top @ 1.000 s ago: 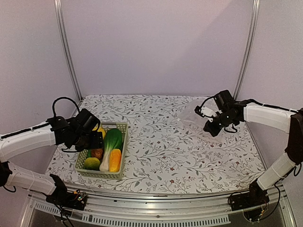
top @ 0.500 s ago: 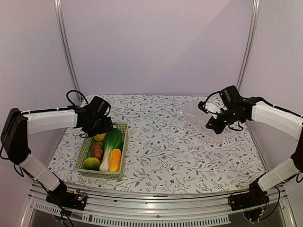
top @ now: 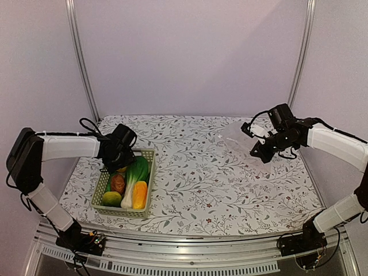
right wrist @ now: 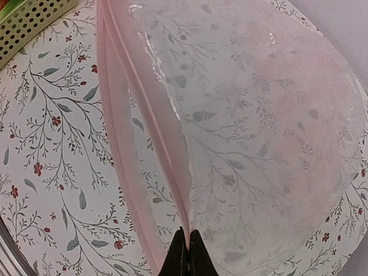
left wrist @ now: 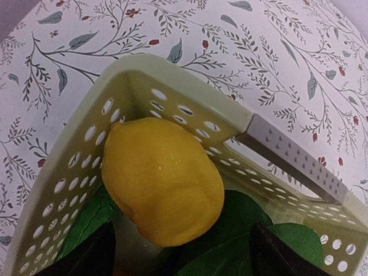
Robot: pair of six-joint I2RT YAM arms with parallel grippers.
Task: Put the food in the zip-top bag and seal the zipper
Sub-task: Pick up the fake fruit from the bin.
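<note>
The left pincer [top: 117, 160] hangs over the far left corner of the pale green basket [top: 147, 202], which stands on the floral surface [top: 207, 184]. Its jaws stand apart. In the left wrist view the two dark fingers [left wrist: 86, 259] frame the yellow lemon [left wrist: 164, 181] without touching it. The lemon sits wedged in the corner of the basket, against the slotted walls, with green leaves beneath and beside it.

Lying in the basket nearer the arms are the bok choy [top: 135, 172], the brown round piece [top: 118, 184], the green-yellow fruit [top: 111, 199] and the orange-yellow piece [top: 140, 195].

Well apart, on the right side, the right pincer [top: 260, 152] is clamped tight on the zip-top bag [top: 234, 138]. In the right wrist view the fingertips [right wrist: 187, 256] pinch the plastic just where the pinkish zipper [right wrist: 131, 132] strip runs down to them. The clear bag spreads away from the grip, the surface's leaf pattern showing through it. No food is visible inside it.
</note>
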